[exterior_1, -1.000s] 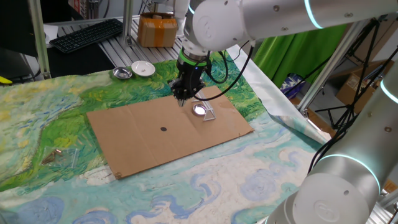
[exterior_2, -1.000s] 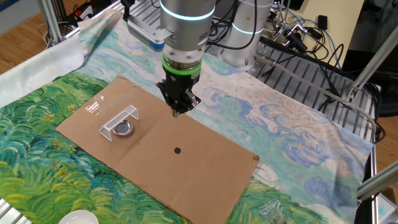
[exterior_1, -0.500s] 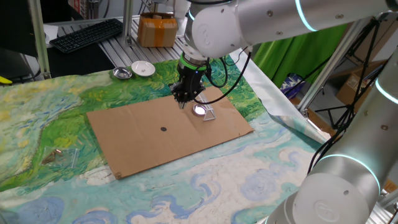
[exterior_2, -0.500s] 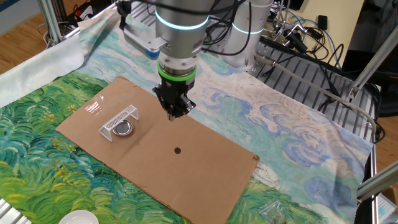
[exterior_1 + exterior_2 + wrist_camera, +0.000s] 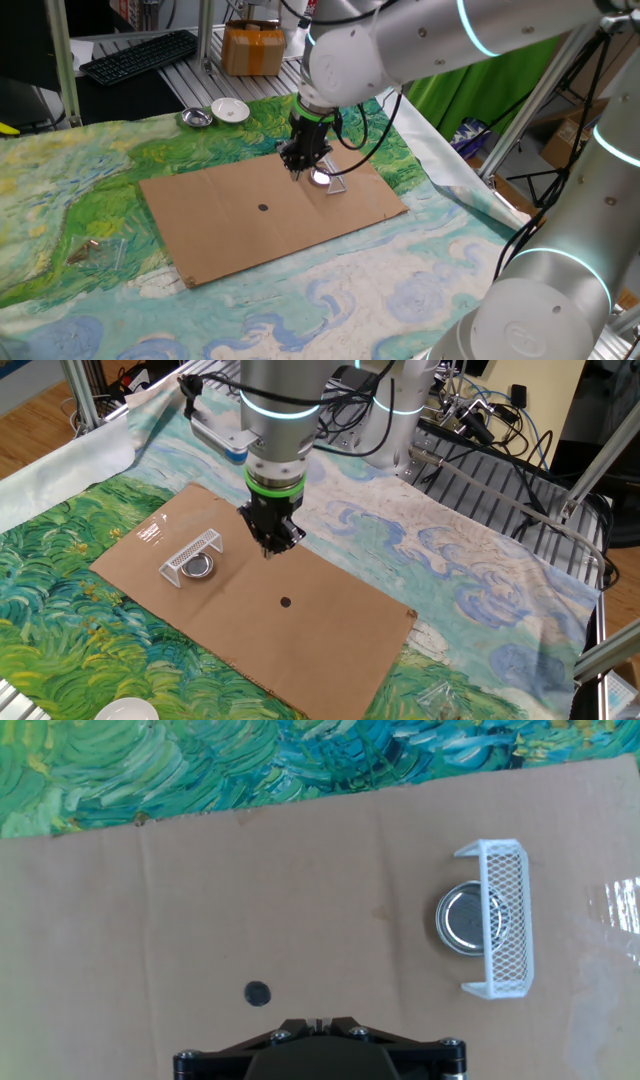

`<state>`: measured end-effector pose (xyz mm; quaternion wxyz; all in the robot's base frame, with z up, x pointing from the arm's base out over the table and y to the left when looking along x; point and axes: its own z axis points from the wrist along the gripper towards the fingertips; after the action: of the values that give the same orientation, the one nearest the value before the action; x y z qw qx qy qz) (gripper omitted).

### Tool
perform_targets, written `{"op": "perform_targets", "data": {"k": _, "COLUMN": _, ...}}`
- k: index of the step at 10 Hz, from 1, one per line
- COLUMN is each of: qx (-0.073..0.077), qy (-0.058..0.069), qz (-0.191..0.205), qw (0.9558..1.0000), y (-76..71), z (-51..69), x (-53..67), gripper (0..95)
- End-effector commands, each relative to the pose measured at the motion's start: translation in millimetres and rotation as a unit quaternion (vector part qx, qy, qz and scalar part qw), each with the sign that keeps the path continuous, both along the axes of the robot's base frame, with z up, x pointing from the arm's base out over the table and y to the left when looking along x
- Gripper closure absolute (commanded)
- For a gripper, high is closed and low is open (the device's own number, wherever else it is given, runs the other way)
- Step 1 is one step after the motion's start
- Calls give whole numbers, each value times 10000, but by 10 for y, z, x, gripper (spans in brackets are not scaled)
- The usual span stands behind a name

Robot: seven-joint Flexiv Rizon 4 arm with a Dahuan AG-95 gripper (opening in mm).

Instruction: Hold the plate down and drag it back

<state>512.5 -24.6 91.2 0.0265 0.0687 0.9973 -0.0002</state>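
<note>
The plate [image 5: 321, 177] is a tiny shiny silver dish lying on a brown cardboard sheet [image 5: 230, 220]. It also shows in the other fixed view [image 5: 199, 568] and in the hand view [image 5: 464, 920]. A white mesh bracket [image 5: 503, 920] arches over its far side. My gripper [image 5: 296, 172] hangs well above the cardboard, a short way beside the plate and apart from it. In the other fixed view the gripper [image 5: 268, 550] is to the right of the plate. In the hand view the gripper [image 5: 318, 1022] has its jaws closed together and holds nothing.
A black dot [image 5: 257, 993] marks the cardboard near the gripper. A clear plastic piece [image 5: 150, 532] lies on the cardboard beyond the bracket. A white bowl [image 5: 230, 110] and a second small metal dish [image 5: 196, 118] stand on the painted cloth at the back.
My gripper has moved across the cardboard towards the plate and sits a little lower. The plate and the bracket have not moved.
</note>
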Motion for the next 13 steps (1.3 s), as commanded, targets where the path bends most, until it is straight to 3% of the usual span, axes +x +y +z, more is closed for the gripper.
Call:
{"op": "perform_targets", "data": {"k": 1, "qx": 13, "qy": 4, "qz": 17, "qw": 10000, "y": -42, "z": -105, "x": 3, "gripper": 950}}
{"op": "perform_targets", "data": {"k": 7, "qx": 14, "qy": 7, "qz": -62, "qw": 10000, "y": -108, "z": -337, "x": 44, "gripper": 950}}
{"op": "perform_targets", "data": {"k": 13, "qx": 17, "qy": 12, "qz": -95, "qw": 10000, "y": -167, "z": -517, "x": 243, "gripper": 950}}
